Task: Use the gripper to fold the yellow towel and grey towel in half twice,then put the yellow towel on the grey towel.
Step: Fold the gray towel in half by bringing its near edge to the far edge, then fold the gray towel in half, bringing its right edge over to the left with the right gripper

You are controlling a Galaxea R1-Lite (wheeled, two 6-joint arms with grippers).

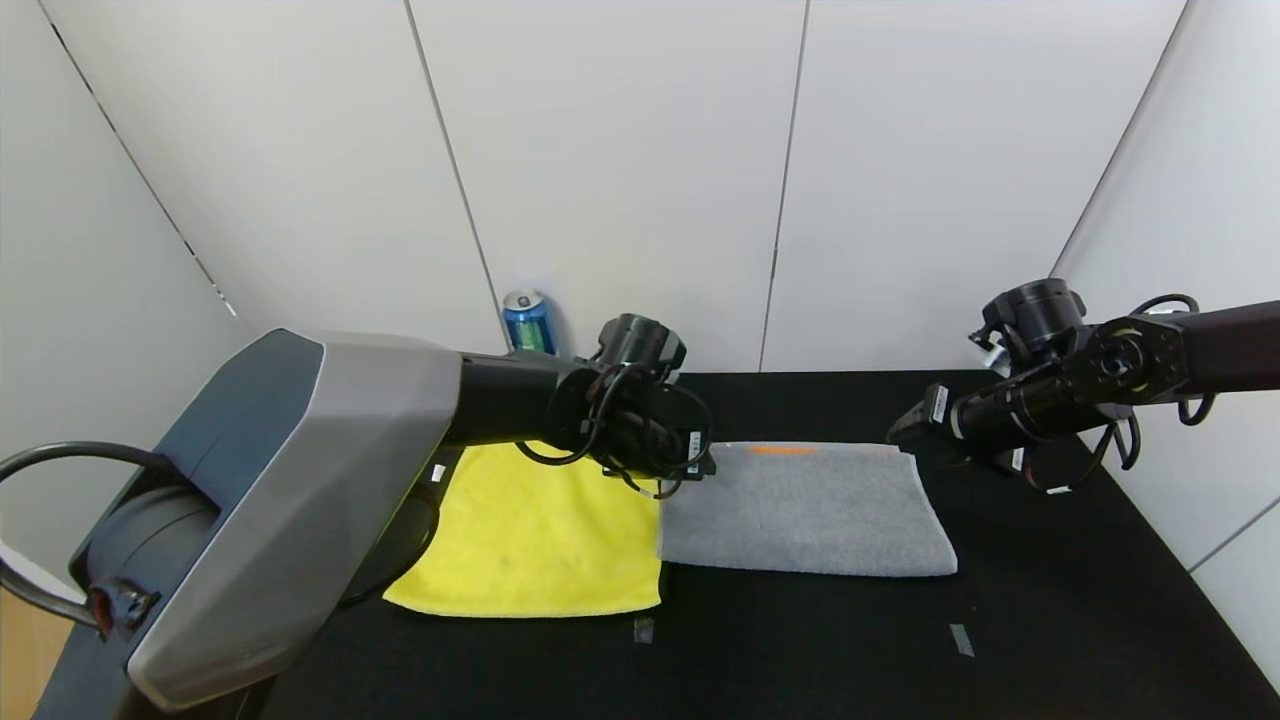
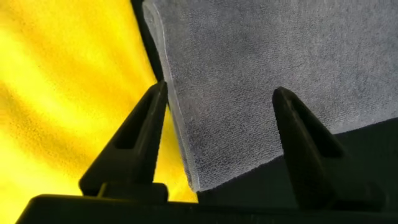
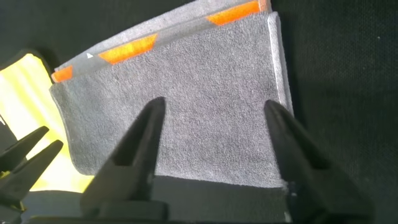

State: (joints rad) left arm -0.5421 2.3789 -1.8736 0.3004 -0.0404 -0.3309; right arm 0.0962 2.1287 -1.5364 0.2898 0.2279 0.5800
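Black matte desk (image 1: 1050, 620), two small grey tape marks (image 1: 960, 640) near front edge. White panel walls (image 1: 620, 170) with thin dark seams behind and along both side edges. Blue can (image 1: 527, 320) at back edge against wall.

Yellow towel (image 1: 535, 535) flat beside folded grey towel (image 1: 805, 512), edges touching.

A bulky two-tone shell of dark blue-grey and silver (image 1: 270, 500) covers the left arm; both arms are black, looped with black cables (image 1: 1120, 440) and small white labels.
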